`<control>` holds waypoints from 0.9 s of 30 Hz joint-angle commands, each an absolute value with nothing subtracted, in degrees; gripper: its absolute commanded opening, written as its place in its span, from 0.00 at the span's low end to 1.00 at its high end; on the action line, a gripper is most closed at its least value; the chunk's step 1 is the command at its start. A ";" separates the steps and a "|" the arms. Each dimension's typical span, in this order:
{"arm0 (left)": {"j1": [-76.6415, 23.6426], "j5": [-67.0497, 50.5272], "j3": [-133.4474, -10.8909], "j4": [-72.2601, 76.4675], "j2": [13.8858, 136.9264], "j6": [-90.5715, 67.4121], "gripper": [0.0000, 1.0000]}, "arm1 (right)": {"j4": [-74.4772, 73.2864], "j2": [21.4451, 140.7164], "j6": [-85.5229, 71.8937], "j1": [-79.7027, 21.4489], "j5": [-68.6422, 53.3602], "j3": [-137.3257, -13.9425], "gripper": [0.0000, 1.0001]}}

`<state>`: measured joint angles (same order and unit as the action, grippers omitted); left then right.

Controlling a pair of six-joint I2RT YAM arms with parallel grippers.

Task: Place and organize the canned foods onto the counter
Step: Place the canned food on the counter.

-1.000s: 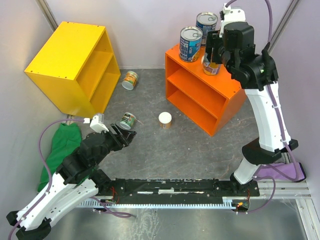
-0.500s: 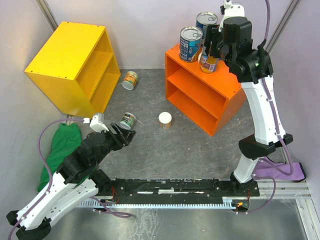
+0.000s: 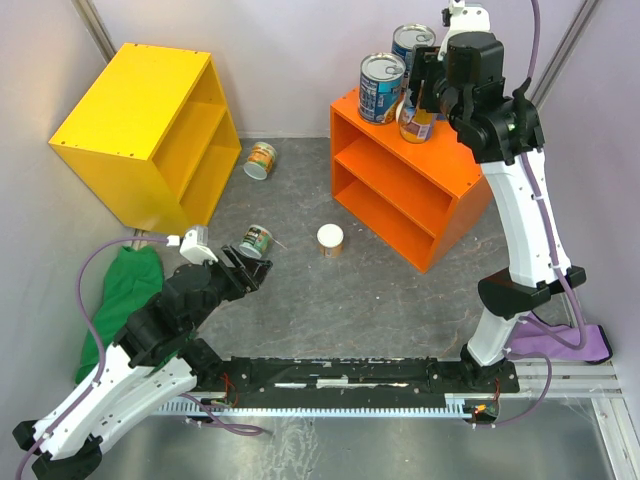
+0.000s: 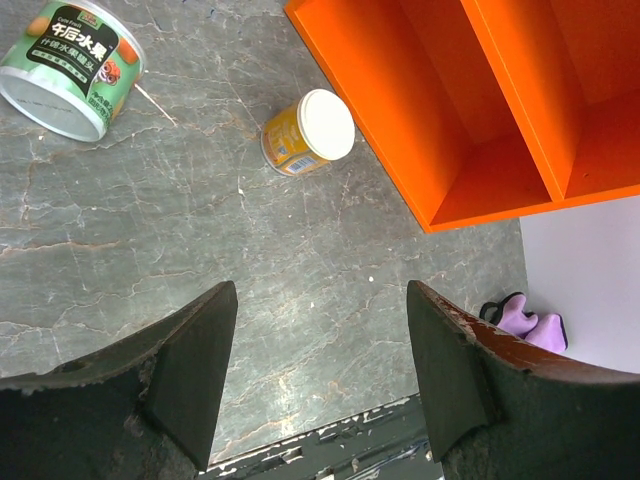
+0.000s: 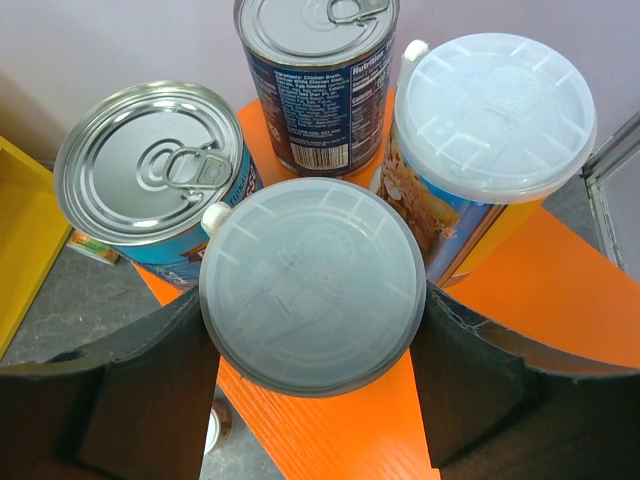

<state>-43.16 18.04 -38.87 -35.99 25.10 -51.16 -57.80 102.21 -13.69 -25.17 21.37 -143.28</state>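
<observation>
Right wrist: right claw [image 5: 315, 362] clamps a pale-lidded can [image 5: 310, 280].

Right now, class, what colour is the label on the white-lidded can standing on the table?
Yellow, on that can; clearest in the left wrist view.

Hidden: can [image 5: 308, 285] lbl; counter [image 4: 420, 120] cropped.

Right gripper [image 3: 420, 100] and its pale-lidded can [image 3: 414, 126] shifted slightly up in overhead frame, can still near front blue tin [image 3: 381, 88], upper right of frame.
</observation>
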 commanded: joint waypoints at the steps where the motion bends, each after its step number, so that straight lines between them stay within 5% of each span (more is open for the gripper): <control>1: -43.24 20.03 -39.66 -33.08 25.45 -50.17 0.75 | -56.34 103.32 -15.11 -24.10 19.57 -142.27 0.21; 5: -43.24 20.10 -39.64 -32.98 25.41 -50.36 0.75 | -56.00 102.96 -15.16 -24.04 18.69 -141.82 0.29; 14: -43.24 20.13 -39.86 -32.87 25.56 -50.38 0.75 | -55.65 100.50 -16.04 -24.10 16.12 -139.36 0.76; 27: -43.24 19.24 -40.99 -31.92 26.70 -49.69 0.75 | -56.61 96.99 -15.77 -24.71 16.64 -136.74 0.87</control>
